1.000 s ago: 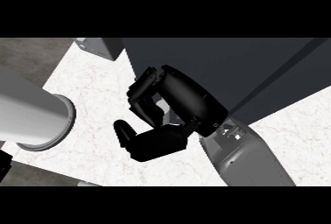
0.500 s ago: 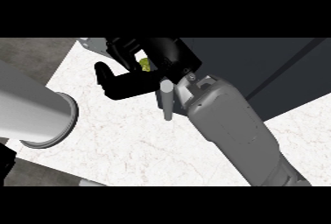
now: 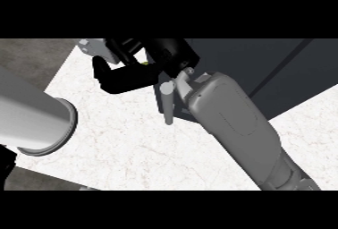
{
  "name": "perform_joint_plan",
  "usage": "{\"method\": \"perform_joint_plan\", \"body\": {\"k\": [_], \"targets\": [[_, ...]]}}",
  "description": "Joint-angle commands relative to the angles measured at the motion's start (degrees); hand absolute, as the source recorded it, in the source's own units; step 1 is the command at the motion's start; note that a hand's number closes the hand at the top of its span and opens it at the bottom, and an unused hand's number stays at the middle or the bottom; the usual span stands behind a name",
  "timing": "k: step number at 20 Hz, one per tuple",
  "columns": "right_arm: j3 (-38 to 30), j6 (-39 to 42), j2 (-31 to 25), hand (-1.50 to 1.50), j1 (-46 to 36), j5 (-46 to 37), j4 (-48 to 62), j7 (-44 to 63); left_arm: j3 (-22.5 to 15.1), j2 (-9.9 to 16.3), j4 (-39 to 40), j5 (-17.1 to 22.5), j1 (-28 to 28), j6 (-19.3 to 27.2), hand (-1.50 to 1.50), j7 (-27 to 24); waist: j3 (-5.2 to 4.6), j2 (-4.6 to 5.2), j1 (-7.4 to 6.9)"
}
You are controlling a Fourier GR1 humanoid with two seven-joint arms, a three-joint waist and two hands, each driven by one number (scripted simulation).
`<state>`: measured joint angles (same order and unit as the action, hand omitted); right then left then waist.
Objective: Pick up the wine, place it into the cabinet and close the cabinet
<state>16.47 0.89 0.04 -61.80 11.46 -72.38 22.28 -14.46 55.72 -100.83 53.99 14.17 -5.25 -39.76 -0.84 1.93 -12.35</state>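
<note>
The right hand (image 3: 142,60) is up at the table's far edge, fingers and thumb curled around something that shows only as a small yellow-green sliver, very likely the wine (image 3: 143,63). The hand hides nearly all of it, so I can't say how it is tilted. The right forearm (image 3: 231,118) stretches diagonally across the white table (image 3: 125,147), reaching up and to the left, with the dark cabinet (image 3: 264,62) at the far right. A thin grey bar (image 3: 169,105) hangs beside the wrist. Part of the black left hand shows low at the left edge. Against half a second ago, the right hand has edged slightly up and to the left, with its clasp unchanged.
</note>
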Motion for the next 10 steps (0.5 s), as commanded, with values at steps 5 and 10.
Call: {"method": "perform_joint_plan", "body": {"k": [5, 10], "targets": [[-6.11, -1.92, -5.32, 1.5, 0.21, -0.04, 11.69, -2.86, -0.07, -1.06, 0.59, -0.07, 0.04, 0.96, 1.5, -0.12, 0.5, 3.17, 2.56], [-6.66, 0.21, -6.66, 1.5, 2.18, 1.64, 12.36, -6.73, 0.45, -1.34, 1.36, -0.02, 0.71, 0.93, 1.5, -0.79, 0.61, 3.07, 3.64]]}}
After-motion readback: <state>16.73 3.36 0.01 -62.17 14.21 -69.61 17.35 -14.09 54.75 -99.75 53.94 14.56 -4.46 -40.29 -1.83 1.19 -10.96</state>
